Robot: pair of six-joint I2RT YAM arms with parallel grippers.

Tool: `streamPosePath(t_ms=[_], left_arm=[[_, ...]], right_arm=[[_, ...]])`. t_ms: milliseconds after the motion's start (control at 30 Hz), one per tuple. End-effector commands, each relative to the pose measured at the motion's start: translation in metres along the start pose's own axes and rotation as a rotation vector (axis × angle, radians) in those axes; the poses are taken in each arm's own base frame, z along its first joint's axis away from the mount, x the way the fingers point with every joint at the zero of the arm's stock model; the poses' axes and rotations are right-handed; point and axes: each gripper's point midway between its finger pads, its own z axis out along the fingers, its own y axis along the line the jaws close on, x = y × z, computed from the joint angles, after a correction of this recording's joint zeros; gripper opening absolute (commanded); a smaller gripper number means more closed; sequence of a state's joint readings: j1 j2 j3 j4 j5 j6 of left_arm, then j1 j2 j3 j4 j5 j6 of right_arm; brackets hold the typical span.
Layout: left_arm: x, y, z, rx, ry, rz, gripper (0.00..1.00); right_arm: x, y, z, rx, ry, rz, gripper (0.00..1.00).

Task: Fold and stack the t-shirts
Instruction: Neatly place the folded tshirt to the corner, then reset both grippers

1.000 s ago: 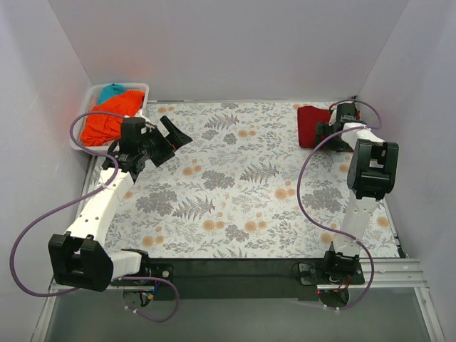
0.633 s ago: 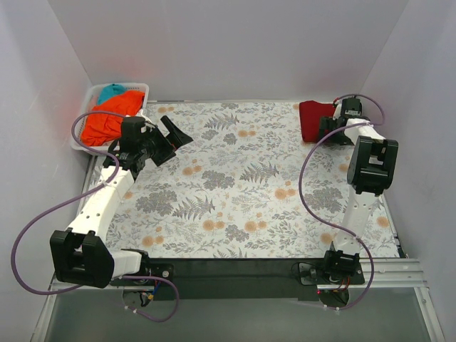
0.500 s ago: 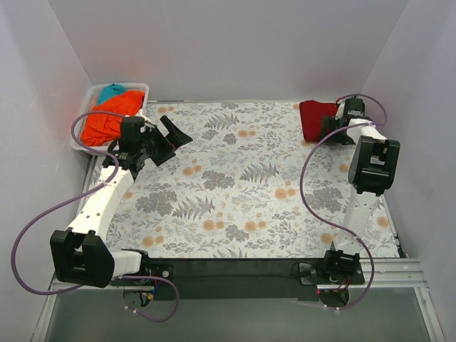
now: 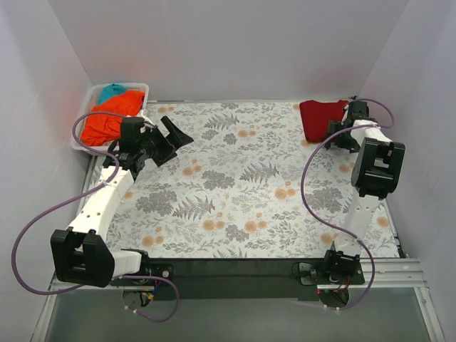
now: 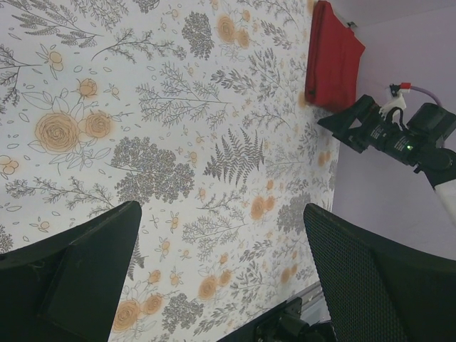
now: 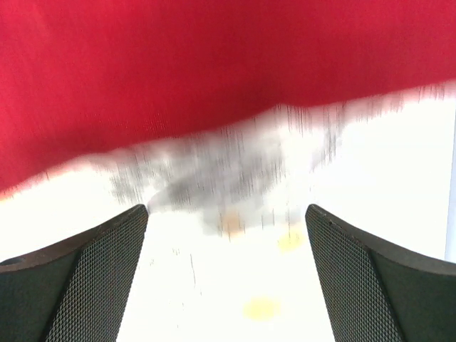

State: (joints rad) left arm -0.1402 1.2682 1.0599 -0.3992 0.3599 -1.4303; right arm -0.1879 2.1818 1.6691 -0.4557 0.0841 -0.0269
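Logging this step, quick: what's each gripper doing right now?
Left gripper: open, holding nothing.
Right gripper: open, empty, dark red t-shirt lying ahead of it.

— How is the light from above?
— Bright, soft and even. The walls [image 4: 228,43] take a faint lilac tint, there is no glare on the tablecloth [image 4: 242,192], and only weak shadows lie along its left edge under the arm.
— And the wrist views?
— The left is sharp. The right is smeared: the red shirt [image 6: 214,57] and the cloth below it streak with motion blur, the cloth washed out nearly white. Only the fingers [image 6: 370,278] are crisp.
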Motion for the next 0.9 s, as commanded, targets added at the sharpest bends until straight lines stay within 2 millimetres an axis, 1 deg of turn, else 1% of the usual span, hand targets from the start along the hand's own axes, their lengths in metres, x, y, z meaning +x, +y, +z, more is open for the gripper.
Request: streamPosePath(t_ms=[0, 33, 67, 100, 133, 167, 200, 233, 267, 300, 333, 400, 433, 500, 533, 600, 633, 667, 700, 733, 767, 800, 833, 867], left_arm=[[0.002, -0.004, -0.005, 0.027, 0.007, 0.017, 0.98], [0.003, -0.003, -0.006, 0.022, 0.014, 0.02, 0.98], [0.001, -0.007, -0.008, 0.028, 0.008, 0.028, 0.98], [0.0, -0.007, -0.009, 0.024, 0.006, 0.036, 0.98], [0.0, -0.004, -0.011, 0.007, 0.005, 0.039, 0.98], [-0.002, -0.004, -0.011, -0.002, 0.001, 0.048, 0.98], [-0.002, -0.003, -0.012, -0.012, 0.003, 0.052, 0.98], [0.0, 0.002, -0.012, -0.034, 0.017, 0.061, 0.98], [0.001, 0.004, -0.012, -0.043, 0.023, 0.065, 0.98], [0.002, 0.006, -0.011, -0.049, 0.031, 0.067, 0.98], [0.004, 0.012, -0.011, -0.076, 0.036, 0.072, 0.98], [0.007, 0.017, -0.014, -0.096, 0.038, 0.073, 0.98], [0.012, 0.022, -0.014, -0.106, 0.049, 0.073, 0.98], [0.017, 0.026, -0.017, -0.112, 0.055, 0.078, 0.98], [0.022, 0.03, -0.02, -0.111, 0.056, 0.079, 0.98], [0.03, 0.035, -0.024, -0.114, 0.061, 0.077, 0.98], [0.036, 0.041, -0.027, -0.121, 0.065, 0.074, 0.98], [0.041, 0.045, -0.028, -0.126, 0.07, 0.072, 0.98], [0.046, 0.048, -0.029, -0.128, 0.074, 0.071, 0.98], [0.049, 0.051, -0.031, -0.133, 0.074, 0.069, 0.98], [0.057, 0.058, -0.036, -0.14, 0.074, 0.068, 0.98], [0.059, 0.061, -0.038, -0.144, 0.067, 0.072, 0.98], [0.063, 0.065, -0.04, -0.148, 0.067, 0.073, 0.98], [0.067, 0.068, -0.044, -0.147, 0.06, 0.078, 0.98]], right_arm=[[0.022, -0.005, -0.05, 0.046, 0.054, 0.047, 0.98], [0.022, 0.002, -0.059, 0.029, 0.044, 0.045, 0.98], [0.013, 0.01, -0.079, -0.005, -0.003, 0.046, 0.98], [0.016, 0.016, -0.088, -0.023, -0.011, 0.061, 0.98], [0.006, 0.026, -0.11, -0.06, -0.063, 0.055, 0.98], [0.004, 0.035, -0.123, -0.097, -0.085, 0.053, 0.98], [0.005, 0.04, -0.132, -0.108, -0.094, 0.067, 0.98], [-0.001, 0.052, -0.156, -0.159, -0.143, 0.056, 0.98], [0.0, 0.068, -0.168, -0.233, -0.155, 0.056, 0.98], [0.001, 0.078, -0.177, -0.267, -0.164, 0.057, 0.98], [0.004, 0.094, -0.193, -0.318, -0.181, 0.046, 0.98], [0.012, 0.115, -0.208, -0.374, -0.183, 0.023, 0.98], [0.024, 0.141, -0.221, -0.432, -0.179, -0.014, 0.98], [0.037, 0.166, -0.235, -0.477, -0.177, -0.051, 0.98], [0.054, 0.189, -0.247, -0.513, -0.17, -0.099, 0.98], [0.073, 0.21, -0.254, -0.549, -0.153, -0.112, 0.98], [0.082, 0.228, -0.266, -0.587, -0.174, -0.144, 0.98], [0.102, 0.233, -0.258, -0.595, -0.13, -0.124, 0.98], [0.11, 0.241, -0.261, -0.617, -0.132, -0.13, 0.98], [0.117, 0.254, -0.27, -0.652, -0.154, -0.153, 0.98], [0.123, 0.255, -0.268, -0.639, -0.155, -0.157, 0.98], [0.133, 0.257, -0.265, -0.638, -0.143, -0.158, 0.98], [0.137, 0.262, -0.27, -0.649, -0.153, -0.175, 0.98], [0.14, 0.262, -0.27, -0.649, -0.152, -0.176, 0.98]])
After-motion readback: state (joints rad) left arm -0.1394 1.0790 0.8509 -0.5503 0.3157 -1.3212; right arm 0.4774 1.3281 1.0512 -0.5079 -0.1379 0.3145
